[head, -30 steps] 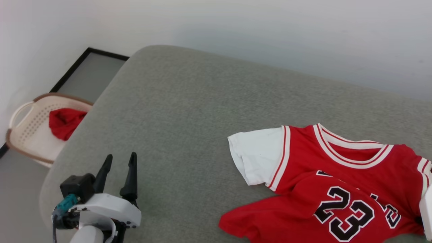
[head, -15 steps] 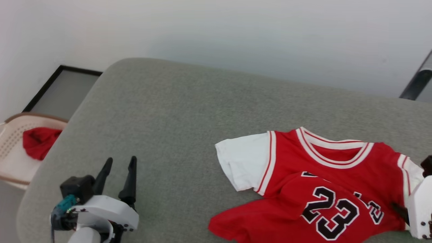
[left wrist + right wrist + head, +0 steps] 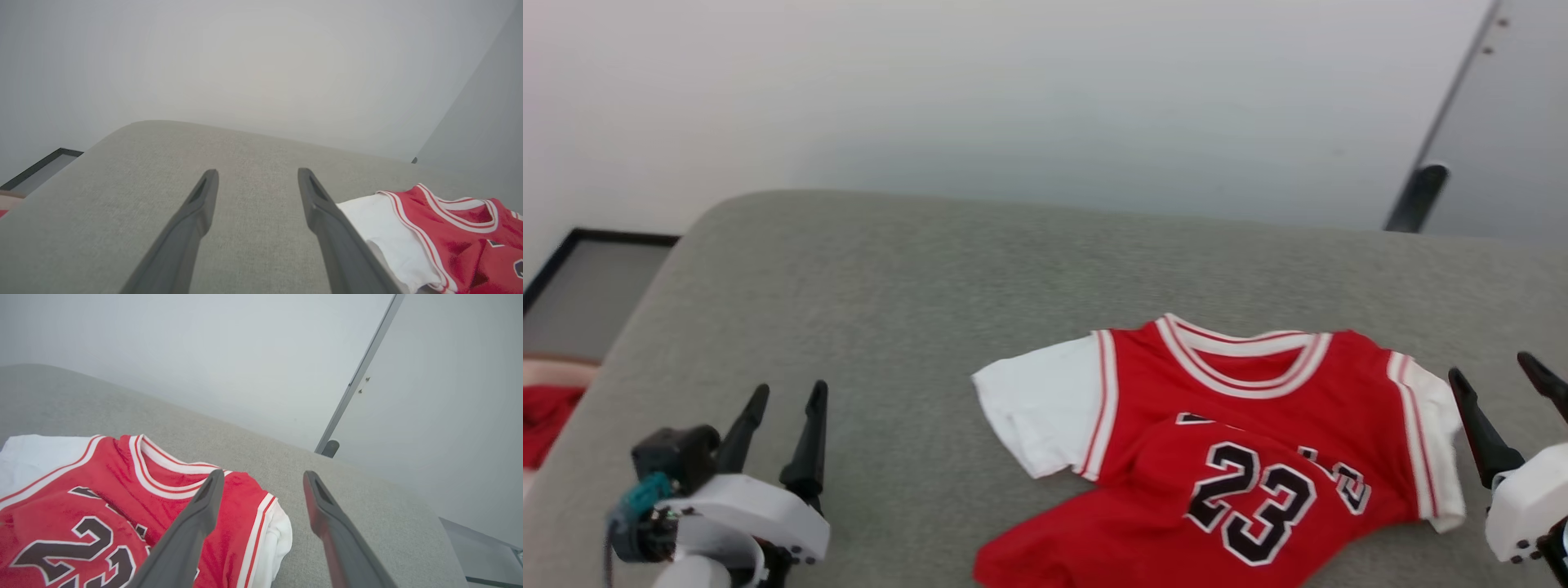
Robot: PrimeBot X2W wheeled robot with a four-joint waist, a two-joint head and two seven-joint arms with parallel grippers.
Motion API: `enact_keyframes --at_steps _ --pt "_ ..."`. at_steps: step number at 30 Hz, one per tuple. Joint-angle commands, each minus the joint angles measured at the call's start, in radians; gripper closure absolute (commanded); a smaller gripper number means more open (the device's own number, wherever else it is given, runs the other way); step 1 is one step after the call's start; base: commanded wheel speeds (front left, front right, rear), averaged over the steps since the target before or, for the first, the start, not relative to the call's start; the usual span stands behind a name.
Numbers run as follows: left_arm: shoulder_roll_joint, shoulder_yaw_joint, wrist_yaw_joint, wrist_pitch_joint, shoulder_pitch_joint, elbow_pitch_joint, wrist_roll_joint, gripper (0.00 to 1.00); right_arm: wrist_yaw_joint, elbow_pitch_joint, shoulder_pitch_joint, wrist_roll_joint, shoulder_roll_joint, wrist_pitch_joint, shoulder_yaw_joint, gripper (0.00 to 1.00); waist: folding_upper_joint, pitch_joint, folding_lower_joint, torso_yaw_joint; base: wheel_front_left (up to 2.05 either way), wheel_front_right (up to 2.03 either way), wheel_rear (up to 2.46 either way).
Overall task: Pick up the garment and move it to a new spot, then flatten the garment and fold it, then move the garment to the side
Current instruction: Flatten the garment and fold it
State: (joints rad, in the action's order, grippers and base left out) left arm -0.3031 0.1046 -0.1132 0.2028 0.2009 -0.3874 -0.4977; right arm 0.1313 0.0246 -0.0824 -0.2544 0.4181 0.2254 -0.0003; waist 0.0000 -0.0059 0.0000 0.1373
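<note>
Jersey lies lower right of head frame on grey cushion, a fold of its front over lettering. My left gripper and right gripper both wide, empty. Risk: pinching both layers at fold drags crease along, so flattening fails.

The jersey has its near hem cut off from sight, and a fold of its own red cloth hides most of the lettering above the 23. At the left edge, a red bundle and a pale basket rim are cut off.
</note>
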Motion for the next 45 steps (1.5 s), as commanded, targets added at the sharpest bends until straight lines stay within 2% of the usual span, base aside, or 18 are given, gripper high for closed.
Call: enact_keyframes --at_steps 1,5,9,12,15,18,24,29,34,40,45 --pt "-0.006 -0.001 -0.003 -0.001 -0.002 0.007 -0.008 0.0 -0.001 0.007 0.009 0.015 -0.011 -0.014 -0.012 0.0 0.0 -0.003 0.0 -0.047 0.0 0.0 0.0" --pt "-0.033 0.006 -0.011 -0.074 0.032 0.041 -0.054 0.0 -0.001 0.043 0.032 0.077 -0.086 -0.102 -0.048 0.0 0.0 0.017 0.0 -0.105 0.0 0.0 0.0" --pt "-0.07 0.037 -0.017 -0.224 0.105 0.066 -0.13 0.0 -0.001 0.063 0.026 0.107 -0.132 -0.133 -0.064 0.0 0.0 0.051 0.0 -0.148 0.0 0.0 0.0" --pt "-0.107 0.078 -0.018 -0.398 0.176 0.06 -0.199 0.0 -0.001 0.078 0.007 0.115 -0.15 -0.138 -0.072 0.0 0.0 0.083 0.0 -0.177 0.0 0.0 0.0" --pt "-0.137 0.11 -0.018 -0.621 0.254 0.032 -0.28 0.0 -0.001 0.09 -0.005 0.115 -0.164 -0.137 -0.077 0.0 0.0 0.114 0.0 -0.204 0.0 0.0 0.0" --pt "-0.156 0.138 -0.003 -0.8 0.334 0.006 -0.317 0.0 -0.001 0.096 -0.02 0.11 -0.171 -0.134 -0.076 0.0 0.0 0.144 0.0 -0.227 0.0 0.0 0.0" --pt "-0.176 0.179 0.047 -1.019 0.441 -0.056 -0.335 0.0 -0.001 0.089 -0.042 0.103 -0.185 -0.126 -0.07 0.0 0.0 0.2 0.0 -0.265 0.0 0.0 0.0" --pt "-0.194 0.221 0.057 -1.102 0.5 -0.108 -0.307 0.0 -0.001 0.088 -0.064 0.097 -0.192 -0.127 -0.074 0.0 0.0 0.248 0.0 -0.287 0.0 0.0 0.0" --pt "-0.205 0.255 0.047 -1.141 0.534 -0.178 -0.283 0.0 -0.001 0.087 -0.078 0.088 -0.196 -0.123 -0.074 0.0 0.0 0.287 0.0 -0.299 0.0 0.0 0.0" --pt "-0.174 0.284 0.046 -1.168 0.546 -0.277 -0.28 0.0 -0.001 0.087 -0.101 0.079 -0.194 -0.116 -0.081 0.0 0.0 0.316 0.0 -0.297 0.0 0.0 0.0" --pt "-0.13 0.307 0.081 -1.222 0.538 -0.357 -0.291 0.0 -0.001 0.093 -0.113 0.069 -0.194 -0.089 -0.084 0.0 0.0 0.326 0.0 -0.286 0.0 0.0 0.0"
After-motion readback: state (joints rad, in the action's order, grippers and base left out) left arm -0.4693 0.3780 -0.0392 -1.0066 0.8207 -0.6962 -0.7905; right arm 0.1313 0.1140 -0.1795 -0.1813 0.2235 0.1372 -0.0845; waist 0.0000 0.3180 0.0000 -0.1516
